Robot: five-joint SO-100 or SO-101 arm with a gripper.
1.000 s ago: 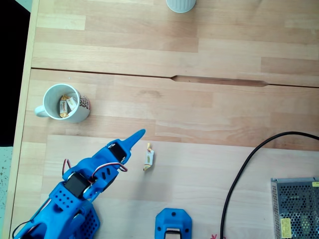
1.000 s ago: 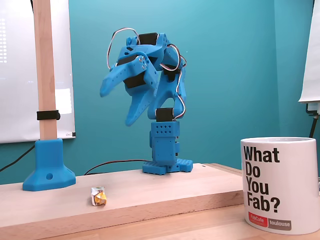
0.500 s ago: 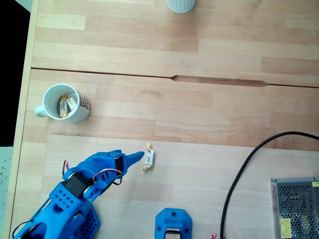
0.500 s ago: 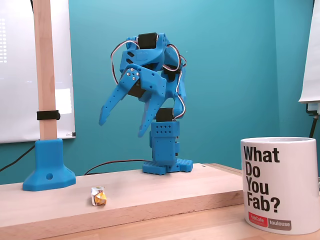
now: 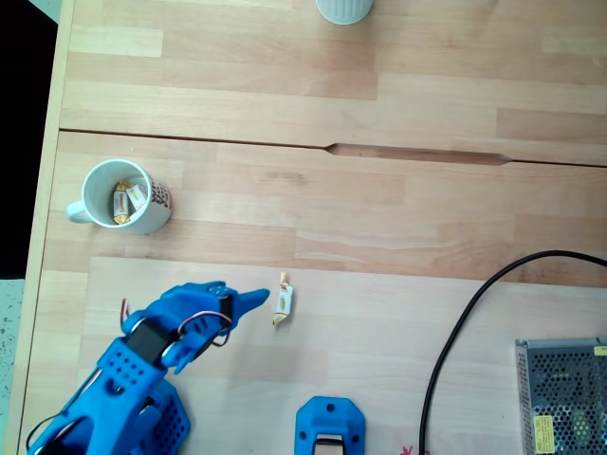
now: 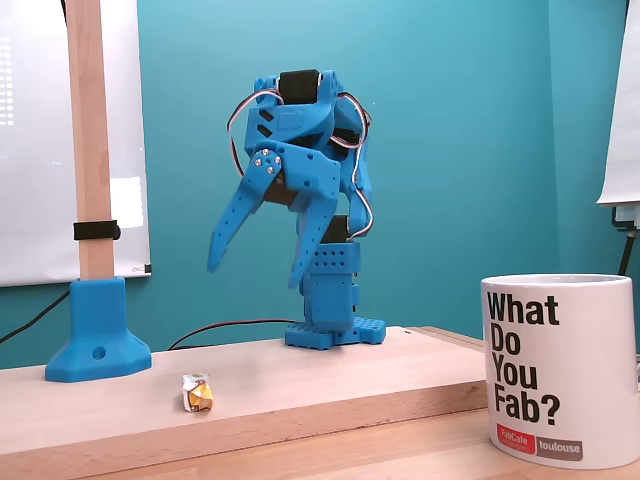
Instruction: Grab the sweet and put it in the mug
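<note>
The sweet lies on the pale raised board, a cream wrapper with yellowish twisted ends; in the side fixed view the sweet rests near the board's front edge. My blue gripper is open, just left of it in the top-down fixed view. From the side the gripper hangs well above the board, fingers pointing down, holding nothing. The mug stands at the left with two wrapped sweets inside; in the side view the mug shows dark lettering and a red label.
A plain pale cup stands at the top edge. A black cable curves to a metal mesh box at the lower right. A blue post base holds a wooden post near the sweet.
The gripper has tipped from pointing outward to pointing down at the table. Its tip has swung to just beside the sweet, which has not moved.
</note>
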